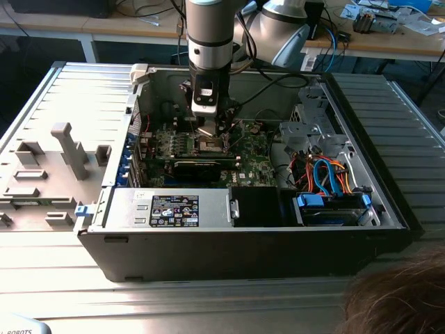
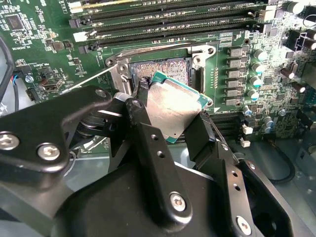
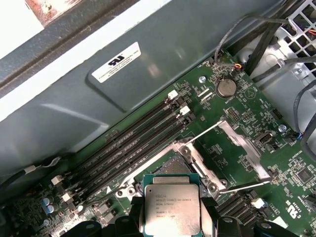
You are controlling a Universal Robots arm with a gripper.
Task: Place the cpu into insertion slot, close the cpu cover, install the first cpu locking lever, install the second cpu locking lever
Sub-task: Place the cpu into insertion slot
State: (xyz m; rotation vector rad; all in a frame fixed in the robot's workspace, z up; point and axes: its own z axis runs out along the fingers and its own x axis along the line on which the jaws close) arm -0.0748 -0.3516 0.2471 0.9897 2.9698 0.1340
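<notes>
Holding the chip (image 2: 175,106) by two opposite edges, the pincer (image 2: 172,109) is closed only as far as the chip's width allows, one black finger on each side and the pale metal top facing out.

In the exterior view the pincer (image 1: 208,129) hangs inside the open computer case (image 1: 243,243), at about eleven o'clock from the case's middle. The socket (image 1: 211,145) sits right at its six o'clock, straight beneath the fingertips on the green board (image 1: 254,156). Off at three o'clock are the drive cage and its bundle of coloured cables (image 1: 323,174). The case rests on a ribbed grey worktop (image 1: 208,299).

Here's the relation that matters. In the first wrist view the chip (image 3: 172,210) is just short of the socket (image 3: 170,165), whose dark pin field is bare and waiting. The chip isn't seated; I judge the placing step is under way and not done.

In both wrist views the chip's edges don't run parallel with the socket's rim (image 2: 160,69). Whether that's a turn or a tilt, I can't tell.

The cover (image 3: 244,148) is swung up and clear of the opening. A thin wire lever (image 3: 203,132) and a second lever (image 3: 247,185) both stand released, so nothing blocks the way down.
</notes>
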